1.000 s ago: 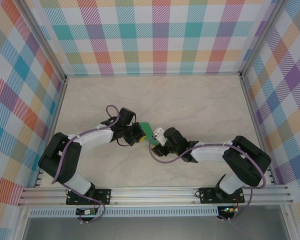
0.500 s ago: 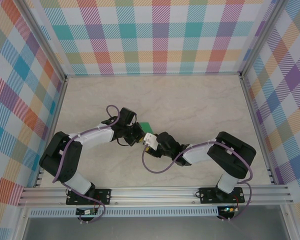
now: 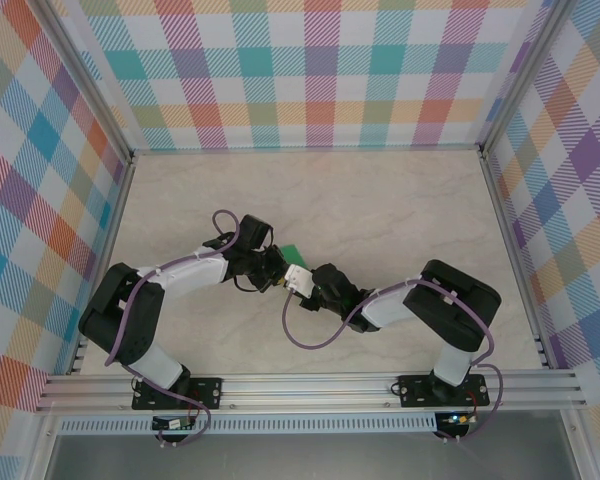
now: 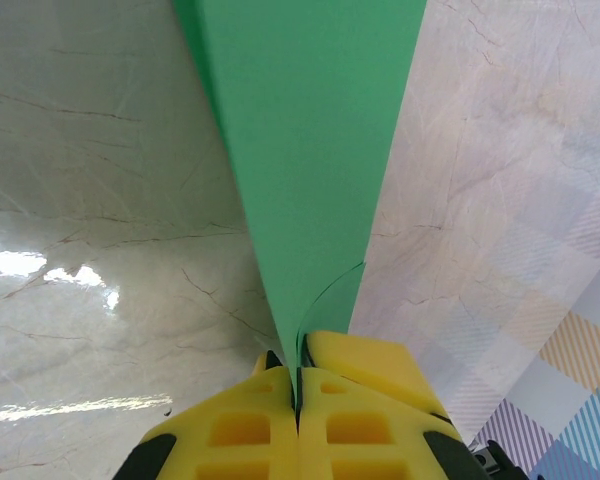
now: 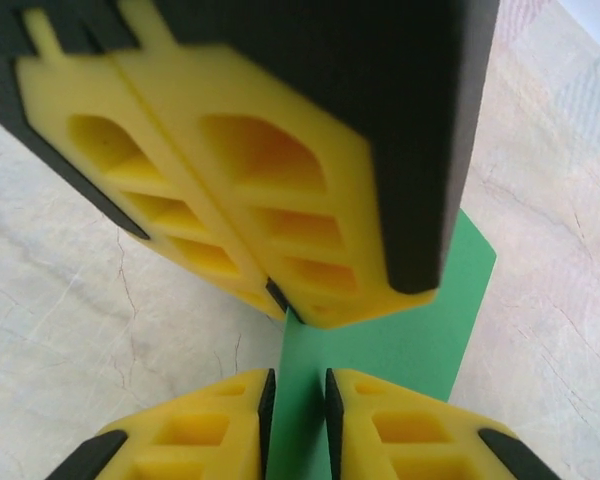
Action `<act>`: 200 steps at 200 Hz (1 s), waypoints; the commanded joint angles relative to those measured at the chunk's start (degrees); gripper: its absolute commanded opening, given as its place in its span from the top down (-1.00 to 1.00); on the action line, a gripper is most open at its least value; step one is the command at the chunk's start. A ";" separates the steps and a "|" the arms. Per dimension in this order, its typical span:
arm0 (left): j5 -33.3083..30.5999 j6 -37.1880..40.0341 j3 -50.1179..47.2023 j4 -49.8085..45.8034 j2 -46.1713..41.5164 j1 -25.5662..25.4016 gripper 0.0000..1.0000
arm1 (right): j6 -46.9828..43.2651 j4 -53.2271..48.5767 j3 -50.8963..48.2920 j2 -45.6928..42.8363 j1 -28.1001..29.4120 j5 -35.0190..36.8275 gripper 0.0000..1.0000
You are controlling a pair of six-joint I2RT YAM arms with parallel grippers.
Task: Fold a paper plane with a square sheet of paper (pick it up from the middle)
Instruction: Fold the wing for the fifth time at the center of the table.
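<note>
The square sheet of paper is folded into a slim green paper plane [image 4: 310,150] that tapers to a point. My left gripper [image 4: 300,375] is shut on that point and holds the plane above the table. From above, a green corner [image 3: 292,251] pokes out behind the two grippers. My right gripper [image 5: 297,420] faces the left gripper's yellow fingers [image 5: 280,200] nose to nose. Its jaws stand a narrow gap apart, one on each side of the plane's edge [image 5: 420,340]. In the top view the right gripper [image 3: 298,280] sits just right of the left gripper [image 3: 277,272].
The pale marble tabletop [image 3: 380,200] spreads out behind both arms. Checked walls [image 3: 320,70] close in the back and sides. A purple cable [image 3: 300,335] loops under the right wrist. An aluminium rail [image 3: 310,385] runs along the near edge.
The right arm has swung left until its gripper meets the left gripper, and its jaws have narrowed around the green paper. The left arm has held still.
</note>
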 commanded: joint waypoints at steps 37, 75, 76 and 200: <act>0.06 -0.28 2.12 -4.30 -0.02 -0.86 0.96 | -0.91 2.60 0.76 2.17 0.34 1.76 0.59; 0.09 -0.26 2.12 -4.32 0.18 -0.86 0.96 | -0.75 2.77 1.10 2.37 0.35 2.80 0.60; 0.09 -0.27 2.09 -4.37 0.18 -0.86 0.96 | -0.78 2.77 1.11 2.36 0.31 2.82 0.60; -2.48 7.77 1.25 -9.89 -10.25 9.62 -0.07 | 21.75 -11.22 4.50 -0.93 -1.18 -7.52 0.79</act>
